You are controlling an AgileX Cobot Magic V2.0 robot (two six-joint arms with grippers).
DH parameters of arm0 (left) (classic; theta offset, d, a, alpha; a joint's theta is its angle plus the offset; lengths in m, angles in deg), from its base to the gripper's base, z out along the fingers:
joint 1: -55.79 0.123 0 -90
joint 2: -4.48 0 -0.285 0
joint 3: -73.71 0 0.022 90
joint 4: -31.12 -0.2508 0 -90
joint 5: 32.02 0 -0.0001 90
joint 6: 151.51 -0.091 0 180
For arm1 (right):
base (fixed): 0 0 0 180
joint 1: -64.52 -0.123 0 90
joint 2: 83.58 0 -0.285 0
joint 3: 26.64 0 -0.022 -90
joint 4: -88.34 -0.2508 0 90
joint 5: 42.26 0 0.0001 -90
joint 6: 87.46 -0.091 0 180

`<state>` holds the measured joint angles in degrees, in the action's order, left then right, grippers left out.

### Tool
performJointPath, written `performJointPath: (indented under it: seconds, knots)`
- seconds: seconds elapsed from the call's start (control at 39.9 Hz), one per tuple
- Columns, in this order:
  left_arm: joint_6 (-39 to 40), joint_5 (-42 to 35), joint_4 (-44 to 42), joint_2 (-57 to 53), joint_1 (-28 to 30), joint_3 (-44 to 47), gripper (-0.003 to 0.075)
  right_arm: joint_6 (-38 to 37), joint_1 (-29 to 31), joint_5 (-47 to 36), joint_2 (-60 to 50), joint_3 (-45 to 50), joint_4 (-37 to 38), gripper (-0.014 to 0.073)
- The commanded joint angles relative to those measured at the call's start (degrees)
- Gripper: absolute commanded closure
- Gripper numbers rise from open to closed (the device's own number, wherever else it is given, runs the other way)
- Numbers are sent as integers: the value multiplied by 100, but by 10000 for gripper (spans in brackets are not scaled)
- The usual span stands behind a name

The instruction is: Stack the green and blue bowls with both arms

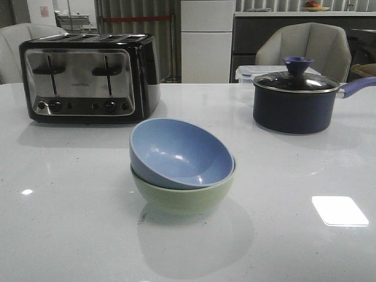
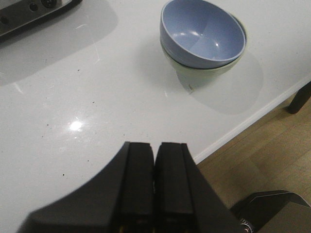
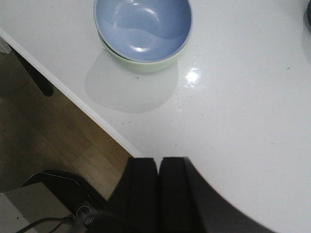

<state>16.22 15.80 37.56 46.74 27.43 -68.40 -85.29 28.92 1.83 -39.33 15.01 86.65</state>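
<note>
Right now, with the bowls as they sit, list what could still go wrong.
1. The blue bowl sits tilted inside the green bowl, not level; a knock to the table might slide it out or rock the stack.
2. The stack stands fairly near the table's front edge, seen in both wrist views, so a nudge could push it toward the floor.
3. The left gripper and right gripper are shut and off the bowls; neither could steady them.

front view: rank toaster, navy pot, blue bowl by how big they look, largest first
1. toaster
2. navy pot, handle included
3. blue bowl, close to the pot in apparent size and nearer the camera, so unsure
</note>
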Motion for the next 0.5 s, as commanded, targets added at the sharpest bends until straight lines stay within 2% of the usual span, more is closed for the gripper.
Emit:
performJointPath:
  seconds: [0.0,0.23,0.33,0.4,0.48]
  knots:
    - [74,-359,67,-4,-32,-150,622,6,18,-357,-14,-156,73,561]
    - [74,-359,67,-74,-9,-141,622,6,18,-357,-14,-156,73,561]
    - [47,-594,-95,-352,306,-99,622,6,18,-355,-14,-156,74,561]
    - [47,-1096,-226,-728,719,111,622,6,18,-355,-14,-156,74,561]
    - [47,-2004,-338,-1235,1197,566,622,6,18,-355,-14,-156,74,561]
